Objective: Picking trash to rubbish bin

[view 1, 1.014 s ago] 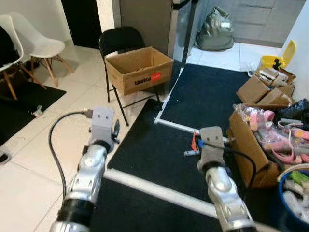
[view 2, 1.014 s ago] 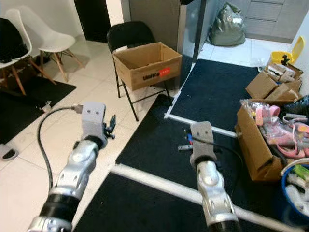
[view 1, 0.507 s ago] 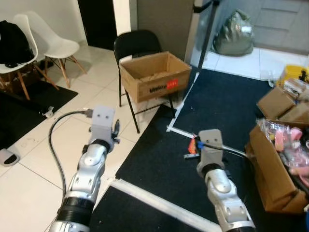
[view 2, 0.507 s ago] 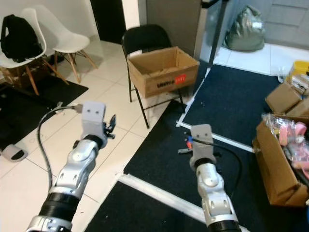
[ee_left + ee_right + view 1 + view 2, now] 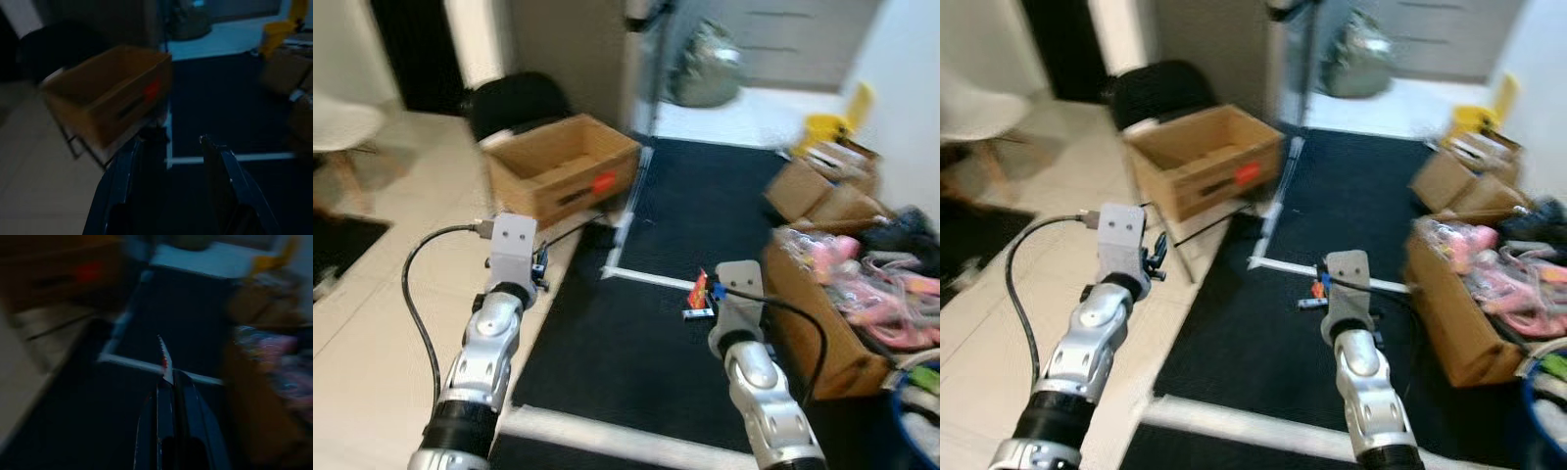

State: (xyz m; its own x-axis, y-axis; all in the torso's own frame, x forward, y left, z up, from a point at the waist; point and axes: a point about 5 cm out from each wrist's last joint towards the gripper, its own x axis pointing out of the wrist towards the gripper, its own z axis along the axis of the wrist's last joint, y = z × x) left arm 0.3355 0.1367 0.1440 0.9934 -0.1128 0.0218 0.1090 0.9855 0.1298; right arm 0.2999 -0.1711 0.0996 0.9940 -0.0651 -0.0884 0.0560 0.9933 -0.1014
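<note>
My right gripper (image 5: 166,382) is shut on a small red and white wrapper (image 5: 163,360), held over the black mat; the wrapper (image 5: 697,289) pokes out past the right wrist. My left gripper (image 5: 170,142) is open with nothing between its fingers, raised over the pale floor at the mat's left edge (image 5: 540,264). A yellow bin (image 5: 837,122) with a raised lid stands far off at the back right. The pictures are blurred.
An open cardboard box (image 5: 563,176) sits on a black chair (image 5: 514,98) ahead on the left. Cardboard boxes (image 5: 813,191) and a carton of pink items (image 5: 822,313) line the right side. A grey-green bag (image 5: 705,73) lies at the back. White strips (image 5: 646,279) cross the black mat.
The whole picture has swung and blurred, so the camera has turned; the white chairs have partly left the view. Both arms keep their pose, the wrapper still held.
</note>
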